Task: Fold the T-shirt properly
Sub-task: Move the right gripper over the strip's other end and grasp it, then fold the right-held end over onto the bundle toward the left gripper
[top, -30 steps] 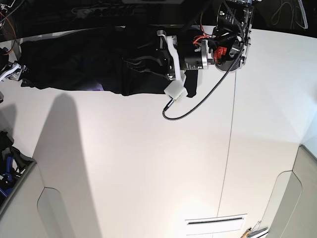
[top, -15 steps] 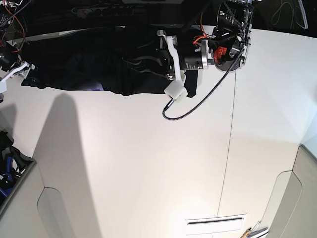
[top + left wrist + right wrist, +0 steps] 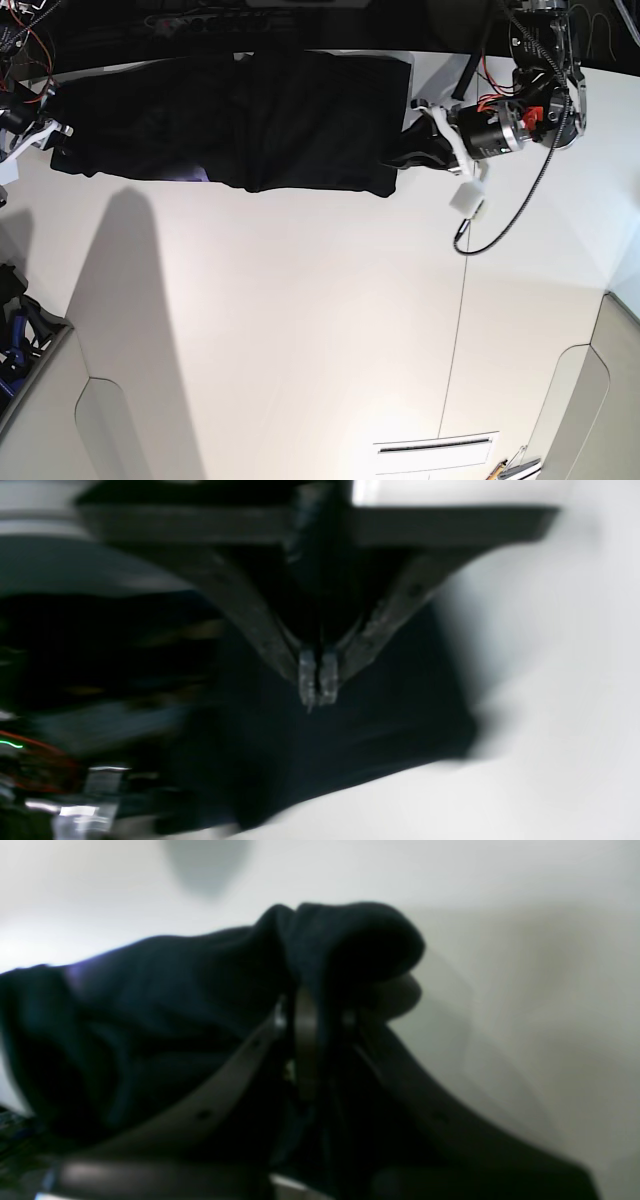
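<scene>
The black T-shirt point(image 3: 240, 120) is spread out wide along the far edge of the white bench point(image 3: 300, 330), pretty crumpled. Its one end is pinched by the right gripper point(image 3: 320, 1005), jaws pressed onto a bunched fold of cloth. At the other end, the left gripper point(image 3: 317, 680) has its jaws pressed together, tips over the dark fabric; whether cloth is caught can't be told.

No lettering, label, brand mark or number can be read anywhere in these views — not on the large black fabric T-shirt point(image 3: 240, 125), nor on the smooth white worktop point(image 3: 300, 330) beneath it — and both wrist views are too blurred to read any print.
</scene>
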Robot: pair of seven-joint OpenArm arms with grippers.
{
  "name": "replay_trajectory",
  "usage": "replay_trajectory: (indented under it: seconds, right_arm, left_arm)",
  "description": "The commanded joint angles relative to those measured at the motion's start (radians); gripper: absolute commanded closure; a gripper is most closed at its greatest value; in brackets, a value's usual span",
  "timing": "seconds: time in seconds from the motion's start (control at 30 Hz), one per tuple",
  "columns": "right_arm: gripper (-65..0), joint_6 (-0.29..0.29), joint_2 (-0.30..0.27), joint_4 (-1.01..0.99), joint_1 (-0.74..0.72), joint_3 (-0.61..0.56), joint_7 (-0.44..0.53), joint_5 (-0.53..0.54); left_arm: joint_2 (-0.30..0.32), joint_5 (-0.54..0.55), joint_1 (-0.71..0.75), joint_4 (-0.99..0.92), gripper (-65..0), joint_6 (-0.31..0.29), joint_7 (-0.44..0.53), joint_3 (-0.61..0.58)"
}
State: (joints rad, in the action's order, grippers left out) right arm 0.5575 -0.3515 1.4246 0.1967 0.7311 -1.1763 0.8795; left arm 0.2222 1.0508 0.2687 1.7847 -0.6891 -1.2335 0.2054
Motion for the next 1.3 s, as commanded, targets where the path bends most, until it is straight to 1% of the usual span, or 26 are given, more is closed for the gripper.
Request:
replay_trajectory:
  seconds: [0.0, 0.03, 0.17, 0.23, 0.33, 0.43, 0.5, 0.6, 0.67, 0.77, 0.83, 0.97, 1.1, 1.2, 1.27]
  right_arm:
    - [0.0, 0.014, -0.019, 0.024, -0.005, 0.007, -0.007, 0.053]
    - [0.0, 0.023, -0.019, 0.032, -0.005, 0.007, -0.029, 0.084]
    - [0.0, 0.023, -0.005, 0.092, -0.002, 0.007, -0.153, 0.219]
    - [0.0, 0.023, 0.024, 0.146, 0.0, 0.007, -0.189, 0.269]
    - [0.0, 0.023, 0.106, 0.265, 0.0, 0.007, -0.22, 0.319]
    - [0.0, 0.023, 0.202, 0.387, 0.001, -0.012, -0.22, 0.352]
    - [0.0, 0.023, 0.252, 0.446, 0.001, -0.061, -0.22, 0.351]
    - [0.0, 0.026, 0.306, 0.473, 0.0, -0.189, -0.217, 0.349]
    - [0.0, 0.034, 0.333, 0.472, 0.0, -0.296, -0.203, 0.316]
    - [0.0, 0.034, 0.359, 0.47, 0.0, -0.468, -0.135, 0.232]
    - [0.0, 0.034, 0.36, 0.47, -0.003, -0.578, -0.064, 0.167]
    - [0.0, 0.033, 0.36, 0.469, -0.005, -0.771, 0.117, -0.001]
    - [0.0, 0.029, 0.36, 0.465, -0.006, -0.923, 0.222, -0.157]
    - [0.0, 0.021, 0.36, 0.444, -0.006, -1.004, 0.288, -0.263]
    - [0.0, 0.014, 0.36, 0.418, -0.01, -1.043, 0.323, -0.314]
  left_arm:
    - [0.007, -0.01, 0.008, 0.013, 0.0, -0.009, 0.026, 0.021]
    - [0.015, -0.045, 0.021, 0.008, 0.0, -0.009, 0.05, 0.037]
    - [0.03, -0.162, 0.066, -0.045, 0.0, -0.009, 0.139, 0.047]
    - [0.03, -0.191, 0.07, -0.082, 0.0, -0.002, 0.15, 0.047]
    - [0.03, -0.198, 0.069, -0.13, 0.0, -0.002, 0.154, 0.047]
    - [0.03, -0.196, 0.069, -0.142, 0.0, -0.001, 0.154, 0.047]
    - [0.03, -0.196, 0.069, -0.142, 0.0, -0.001, 0.153, 0.047]
    - [0.03, -0.196, 0.069, -0.142, 0.0, -0.001, 0.153, 0.047]
    - [0.03, -0.196, 0.069, -0.142, 0.0, -0.001, 0.153, 0.047]
    - [0.03, -0.195, 0.069, -0.142, 0.0, -0.001, 0.153, 0.047]
    - [0.03, -0.195, 0.069, -0.142, 0.0, -0.001, 0.153, 0.047]
    - [0.03, -0.195, 0.069, -0.142, 0.0, 0.0, 0.153, 0.047]
    - [0.03, -0.195, 0.069, -0.142, 0.0, 0.0, 0.153, 0.047]
    - [0.03, -0.195, 0.069, -0.142, 0.0, 0.001, 0.153, 0.047]
    - [0.03, -0.195, 0.069, -0.142, 0.0, 0.001, 0.153, 0.047]
